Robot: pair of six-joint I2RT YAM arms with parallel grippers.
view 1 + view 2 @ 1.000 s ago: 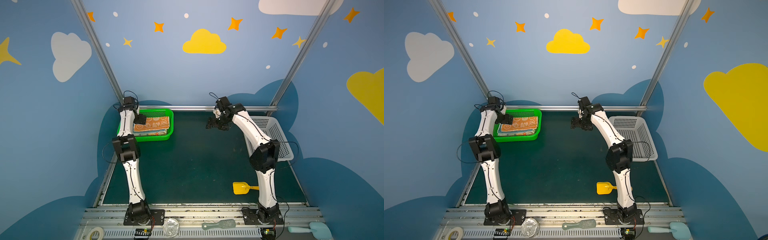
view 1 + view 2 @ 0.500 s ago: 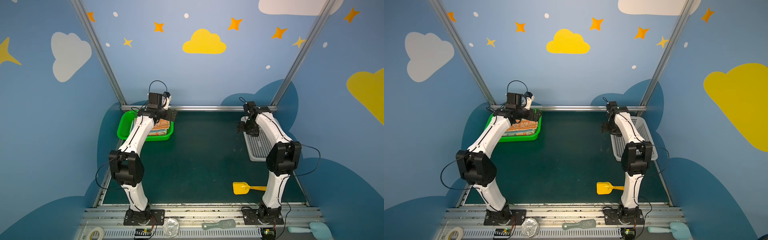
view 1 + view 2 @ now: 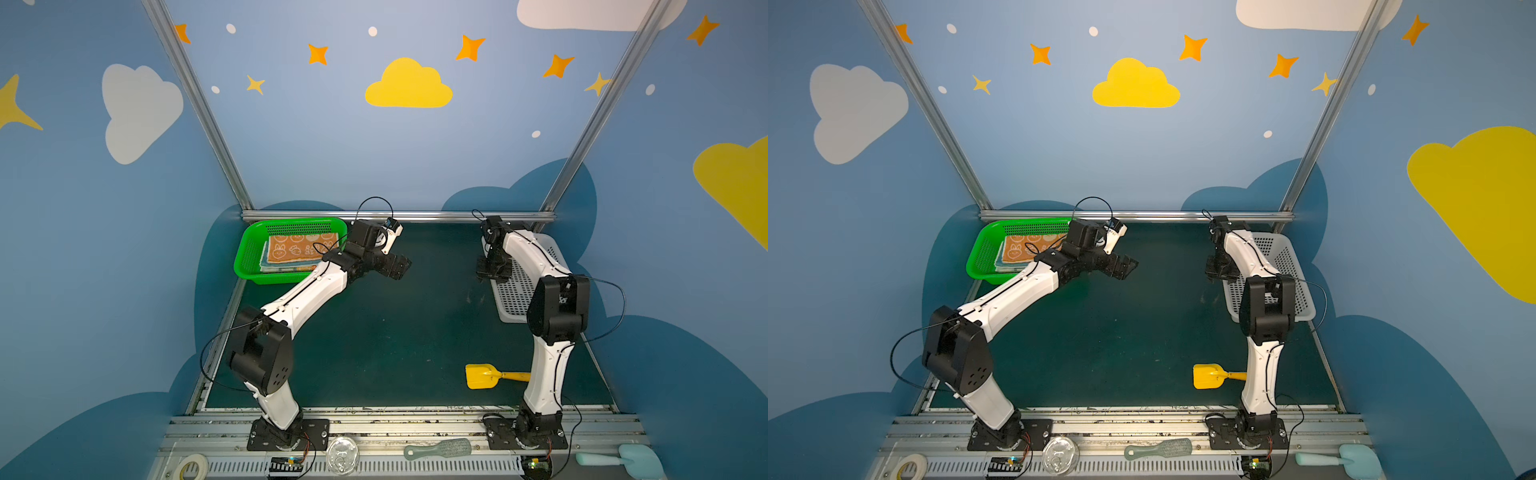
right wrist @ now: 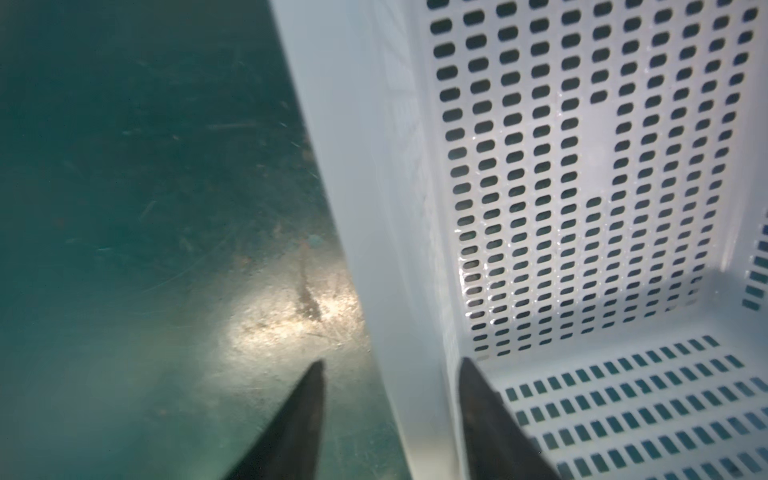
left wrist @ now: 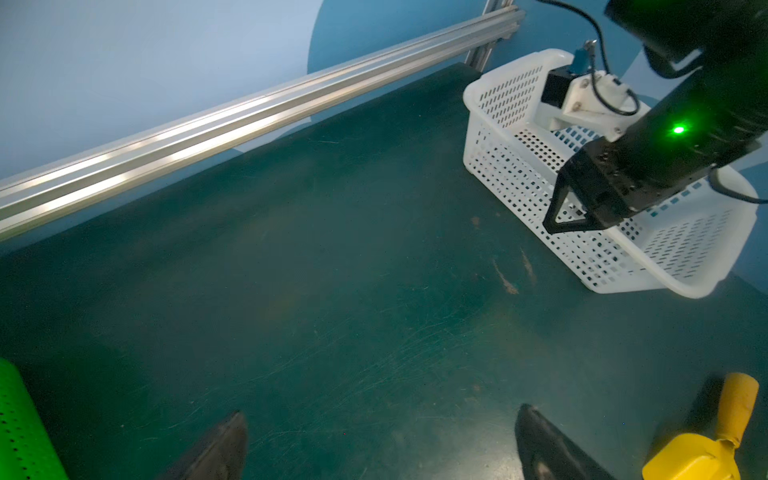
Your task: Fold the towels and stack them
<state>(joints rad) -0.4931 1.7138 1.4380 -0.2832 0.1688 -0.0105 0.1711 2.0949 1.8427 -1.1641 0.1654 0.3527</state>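
Towels fill the green basket beside the wide-open, empty left gripper; the half-open right gripper straddles a wall of the white basket.

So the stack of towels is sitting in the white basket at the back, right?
No. The stack of towels sits in the green basket at the back, as both top views show. The white basket looks empty in the left wrist view.
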